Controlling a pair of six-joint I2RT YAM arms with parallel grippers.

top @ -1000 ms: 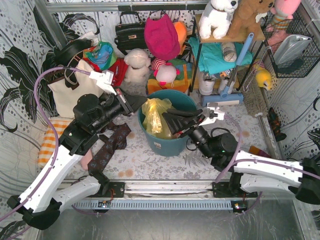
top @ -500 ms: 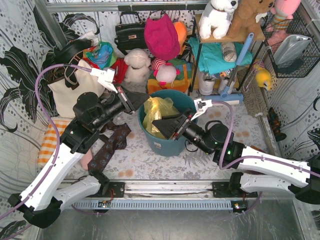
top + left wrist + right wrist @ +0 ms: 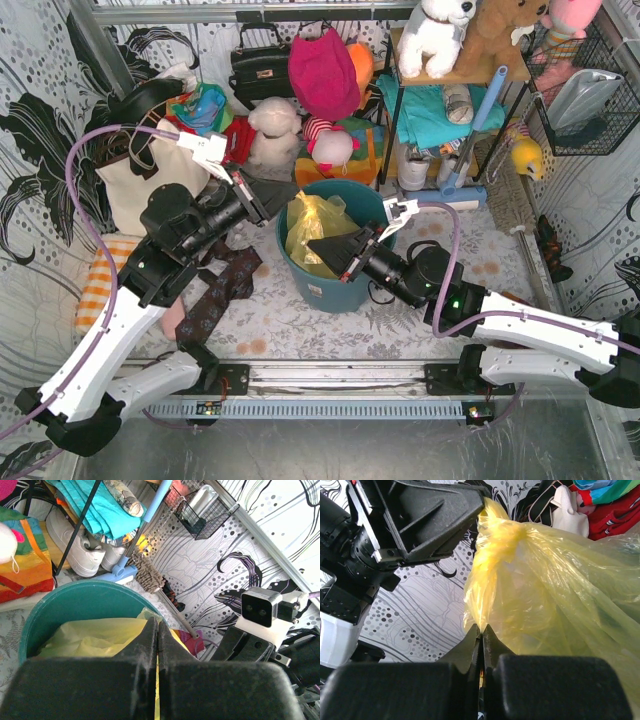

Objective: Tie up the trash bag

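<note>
**Both grippers pinched on the bag over the bucket**

So here's the situation. The thin, translucent yellow plastic trash bag is sitting inside the teal round plastic bucket in the middle of the table. Its wrinkly top is bunched up and pokes above the rim.

The left gripper comes in from the left above the rim. In its own wrist view the black fingers are pressed flat together, with just a thin sliver of yellow showing in the seam. From the right wrist view you can see the gathered neck of the bag running straight into the left gripper's tip, so it's clamped on that bunched top.

The right gripper reaches in from the right, lower down on the near side of the bag. Its fingers are together too, and a fold of the yellow film drops right into the tip, so it looks nipped on the plastic.

There's a cream canvas tote with dark straps against the left wall, well apart from the bucket.
</note>
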